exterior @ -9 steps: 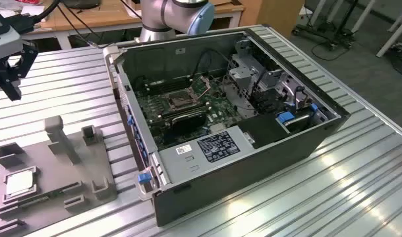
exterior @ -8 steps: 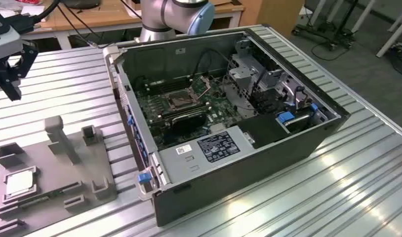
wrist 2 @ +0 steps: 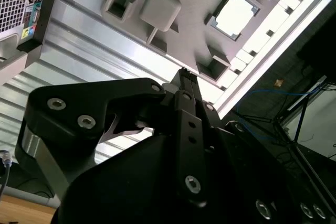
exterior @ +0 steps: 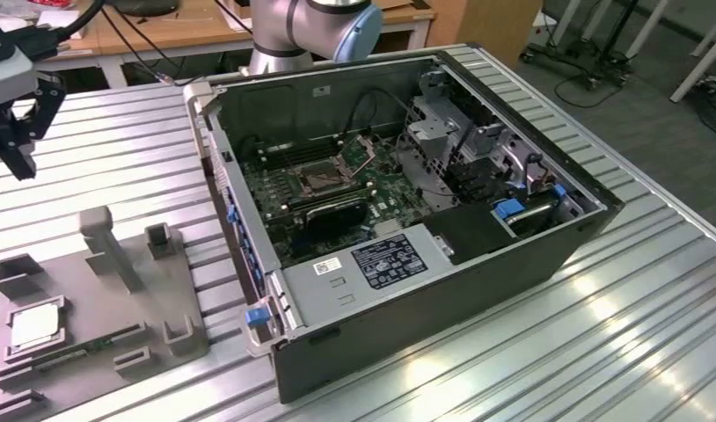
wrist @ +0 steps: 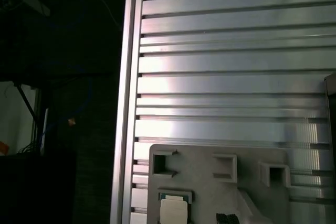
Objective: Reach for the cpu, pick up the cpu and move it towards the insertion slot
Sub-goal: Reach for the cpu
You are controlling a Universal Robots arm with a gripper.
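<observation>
The hand (exterior: 24,170), pinched shut and holding nothing, hangs over the table (exterior: 112,141), apart from the cpu (exterior: 35,327) lying in the grey tray (exterior: 94,294).

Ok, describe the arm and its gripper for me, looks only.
The arm is a silver-grey tube with a pale blue joint cap. The gripper is matte black, built of flat angular plates studded with silver screw heads. It mounts on a light grey wrist block fed by a black cable.
</observation>
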